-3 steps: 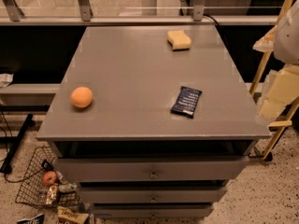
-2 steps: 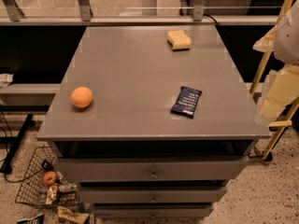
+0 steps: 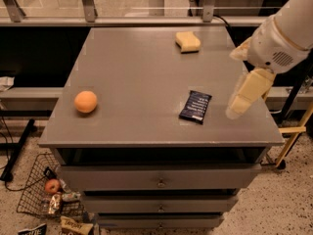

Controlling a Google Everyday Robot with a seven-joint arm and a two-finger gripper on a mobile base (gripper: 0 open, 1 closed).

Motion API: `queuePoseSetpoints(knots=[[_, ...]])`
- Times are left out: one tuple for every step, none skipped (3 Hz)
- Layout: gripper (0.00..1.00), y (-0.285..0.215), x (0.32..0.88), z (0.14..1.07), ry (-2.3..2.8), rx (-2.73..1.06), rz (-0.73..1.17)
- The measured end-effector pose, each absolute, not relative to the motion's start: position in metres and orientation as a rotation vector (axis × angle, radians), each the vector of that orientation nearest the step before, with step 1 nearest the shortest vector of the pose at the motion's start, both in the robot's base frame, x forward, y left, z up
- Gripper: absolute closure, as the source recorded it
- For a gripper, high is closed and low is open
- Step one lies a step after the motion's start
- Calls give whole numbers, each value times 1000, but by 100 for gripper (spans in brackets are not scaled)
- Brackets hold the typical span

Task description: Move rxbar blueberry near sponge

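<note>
- The rxbar blueberry [image 3: 195,106] was seen lying flat on the grey bench [image 3: 142,77], in the front right part of its top, with the rows of white text turned upward.
- The sponge [image 3: 188,41] was found well behind the rxbar blueberry, near the back edge of the bench and well apart from the wrapper.
- A round orange [image 3: 85,102] was seen far to the left of the rxbar blueberry, at about the same depth.
- The cream-coloured end effector [image 3: 234,109] was held just to the right of the rxbar blueberry, near the right edge of the bench and pointed downward, apart from the wrapper.
- The end effector was set wide.
- The white arm [image 3: 283,38] was seen above and to the right of the rxbar blueberry.
- Closed drawers [image 3: 159,177] were seen below the rxbar blueberry, in the front of the bench.
- A wire basket [image 3: 29,199] was seen on the floor, far down and to the left of the rxbar blueberry, with an apple [image 3: 52,185] held in it.
</note>
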State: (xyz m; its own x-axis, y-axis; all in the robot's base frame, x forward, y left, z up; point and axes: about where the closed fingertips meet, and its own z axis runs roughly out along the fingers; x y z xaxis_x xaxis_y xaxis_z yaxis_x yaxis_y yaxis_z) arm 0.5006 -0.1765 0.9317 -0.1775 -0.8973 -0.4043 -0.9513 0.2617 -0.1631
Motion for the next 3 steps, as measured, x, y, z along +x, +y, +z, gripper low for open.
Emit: queuePoseSetpoints(knots=[[0,-139,538,889,2113,-1671,259],[0,-126,549,858,2151,-1644,284],[0,-118,552,836,2168,-1610,323]])
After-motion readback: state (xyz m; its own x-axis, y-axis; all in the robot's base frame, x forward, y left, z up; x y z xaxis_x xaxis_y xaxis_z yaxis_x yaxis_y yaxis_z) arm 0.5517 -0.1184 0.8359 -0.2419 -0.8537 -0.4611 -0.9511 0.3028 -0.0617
